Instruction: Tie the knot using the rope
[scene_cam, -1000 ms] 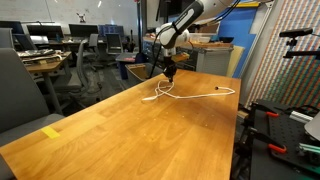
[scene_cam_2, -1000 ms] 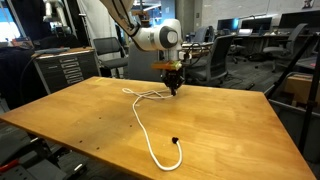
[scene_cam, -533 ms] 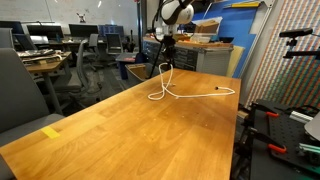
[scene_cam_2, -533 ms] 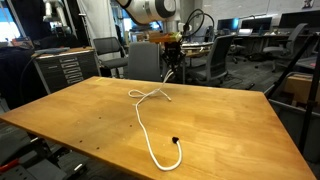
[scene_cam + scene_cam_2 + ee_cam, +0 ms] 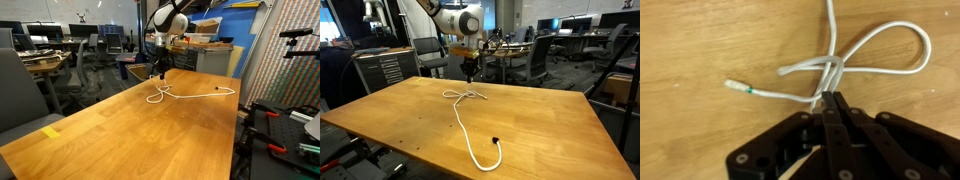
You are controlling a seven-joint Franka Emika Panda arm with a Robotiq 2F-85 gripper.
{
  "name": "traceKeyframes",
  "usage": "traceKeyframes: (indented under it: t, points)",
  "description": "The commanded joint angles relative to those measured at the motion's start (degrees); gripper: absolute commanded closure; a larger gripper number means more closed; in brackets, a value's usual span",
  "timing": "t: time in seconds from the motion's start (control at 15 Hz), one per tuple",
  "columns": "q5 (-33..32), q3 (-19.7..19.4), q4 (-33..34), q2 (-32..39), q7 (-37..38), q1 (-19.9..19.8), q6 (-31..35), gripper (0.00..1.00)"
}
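The rope (image 5: pixel 830 72) lay on the wooden table (image 5: pixel 400 110) toward its far side, folded there into a small crossed loop. In an exterior view its long tail (image 5: pixel 457 120) ran lengthwise from the loop toward the near edge and hooked back at a dark tip, while in the wrist view the short end pointed left. The gripper (image 5: pixel 830 100) stood just above the crossing, jaws closed together and apparently pinching the gathered strands.

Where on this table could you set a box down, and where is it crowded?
Free: the broad stretch of table between the yellow tag and the rope. Crowded: the far end, where the gripper is shut on the rope's loops.
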Motion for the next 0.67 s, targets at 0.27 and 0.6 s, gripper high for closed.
traceKeyframes:
  t: [0.27,0.6]
  points:
    - [-1.34,-1.48,-2.77,3.23,-0.32,3.25,16.01,0.63]
    - [-3.18,-2.32,-2.38,4.38,-0.27,2.63,20.13,0.50]
